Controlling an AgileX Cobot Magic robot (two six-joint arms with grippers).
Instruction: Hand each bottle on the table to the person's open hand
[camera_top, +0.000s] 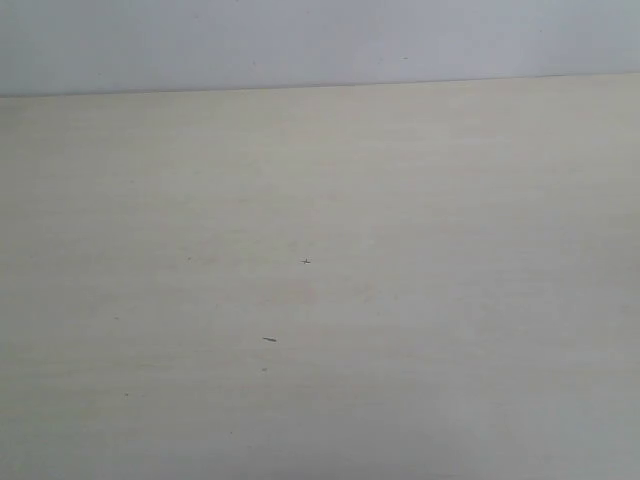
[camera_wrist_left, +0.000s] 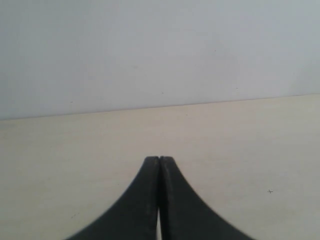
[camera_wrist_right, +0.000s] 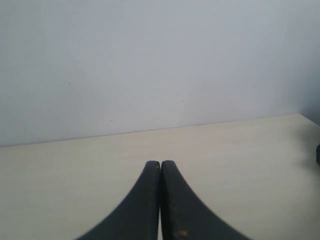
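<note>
No bottle shows on your pale beige table (camera_top: 420, 300); black left gripper (camera_wrist_left: 159, 160), black right gripper (camera_wrist_right: 160, 164): jaws pressed together, bottles possibly off-frame

No readable text, labels, numbers or signs in any view.

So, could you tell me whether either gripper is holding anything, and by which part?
Nothing is held: the left gripper and the right gripper are both shut with nothing between their jaws, over the table.
</note>
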